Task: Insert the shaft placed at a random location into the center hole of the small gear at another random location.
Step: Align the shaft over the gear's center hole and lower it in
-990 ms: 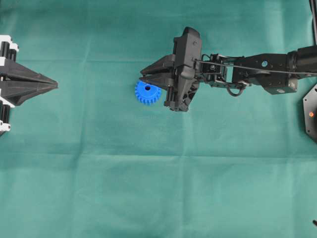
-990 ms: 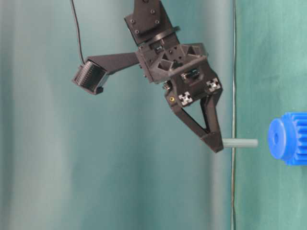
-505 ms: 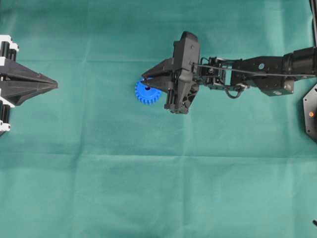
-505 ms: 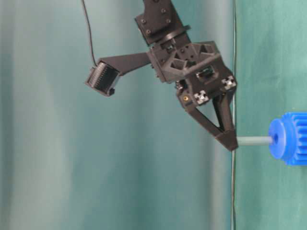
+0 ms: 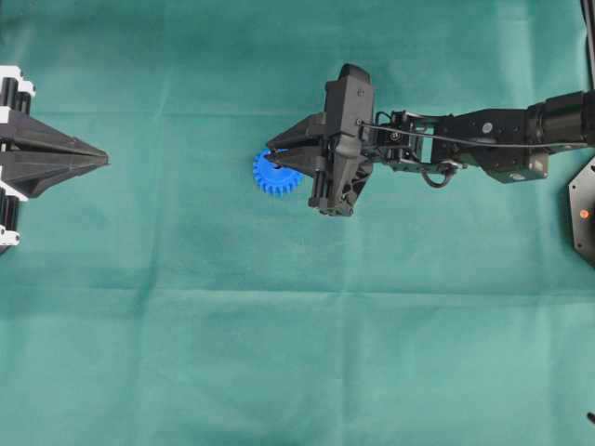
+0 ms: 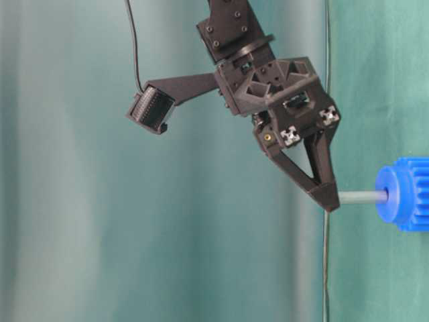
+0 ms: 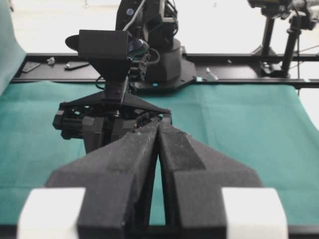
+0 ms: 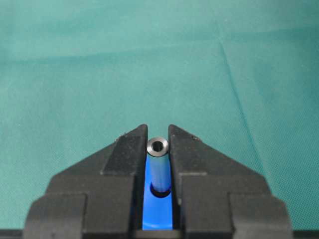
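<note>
The small gear (image 5: 275,176), bright blue and toothed, lies flat on the green cloth near the middle. My right gripper (image 5: 271,151) hangs over it, shut on the shaft (image 6: 362,197), a thin grey pin held by its upper end. From table level, the shaft's free end meets the gear's raised hub (image 6: 387,195). In the right wrist view the shaft (image 8: 159,164) stands between the fingertips (image 8: 133,144), its lower end in the dark center hole (image 8: 160,189) of the blue gear (image 8: 158,214). My left gripper (image 5: 93,163) stays shut and empty at the far left edge.
Green cloth (image 5: 279,353) covers the whole table. The right arm (image 5: 483,139) stretches in from the right edge. A black fixture (image 5: 584,212) sits at the right border. In the left wrist view the right arm's gripper and camera (image 7: 107,50) stand beyond my shut left gripper (image 7: 158,130).
My right gripper has moved toward the gear with the shaft. The shaft's free end, apart from the hub a second ago, now meets the center hole. The left arm has not moved.
</note>
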`<state>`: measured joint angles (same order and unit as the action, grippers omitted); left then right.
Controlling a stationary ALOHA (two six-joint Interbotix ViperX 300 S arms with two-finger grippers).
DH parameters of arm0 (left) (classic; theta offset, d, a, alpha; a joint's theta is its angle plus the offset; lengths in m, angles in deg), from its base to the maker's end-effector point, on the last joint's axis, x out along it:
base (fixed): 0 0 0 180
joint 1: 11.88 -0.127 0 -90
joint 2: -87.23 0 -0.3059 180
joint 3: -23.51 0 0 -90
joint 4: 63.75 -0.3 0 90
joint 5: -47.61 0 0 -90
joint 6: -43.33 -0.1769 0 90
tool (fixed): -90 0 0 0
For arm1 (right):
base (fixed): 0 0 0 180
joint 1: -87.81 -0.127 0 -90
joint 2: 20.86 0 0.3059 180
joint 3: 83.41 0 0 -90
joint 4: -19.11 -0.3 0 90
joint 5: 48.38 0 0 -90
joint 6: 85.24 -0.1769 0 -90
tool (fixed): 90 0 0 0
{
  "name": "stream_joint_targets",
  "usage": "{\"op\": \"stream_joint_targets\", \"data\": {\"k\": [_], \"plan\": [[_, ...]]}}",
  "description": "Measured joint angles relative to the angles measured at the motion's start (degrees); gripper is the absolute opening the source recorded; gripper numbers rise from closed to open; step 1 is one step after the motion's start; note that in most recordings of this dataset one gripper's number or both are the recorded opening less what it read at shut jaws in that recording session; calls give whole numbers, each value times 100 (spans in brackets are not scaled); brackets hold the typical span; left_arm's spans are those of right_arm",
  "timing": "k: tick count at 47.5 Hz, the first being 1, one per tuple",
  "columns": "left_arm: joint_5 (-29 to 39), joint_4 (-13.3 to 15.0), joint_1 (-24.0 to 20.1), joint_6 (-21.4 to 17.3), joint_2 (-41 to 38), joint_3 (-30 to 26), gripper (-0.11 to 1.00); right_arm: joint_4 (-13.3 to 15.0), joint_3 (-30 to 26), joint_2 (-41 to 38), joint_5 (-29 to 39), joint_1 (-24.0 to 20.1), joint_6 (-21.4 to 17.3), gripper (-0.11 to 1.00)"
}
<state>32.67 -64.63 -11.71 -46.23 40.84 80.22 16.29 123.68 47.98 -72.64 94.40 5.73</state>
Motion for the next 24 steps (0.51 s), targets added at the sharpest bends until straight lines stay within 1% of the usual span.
{"op": "stream_joint_targets", "data": {"k": [7,24], "plan": [[0,0,0,0,0,-9,0,-18,0,-62,-114,-9,-9,12],[0,0,0,0,9,-9,0,-26,26,44,-53,-9,0,12]]}}
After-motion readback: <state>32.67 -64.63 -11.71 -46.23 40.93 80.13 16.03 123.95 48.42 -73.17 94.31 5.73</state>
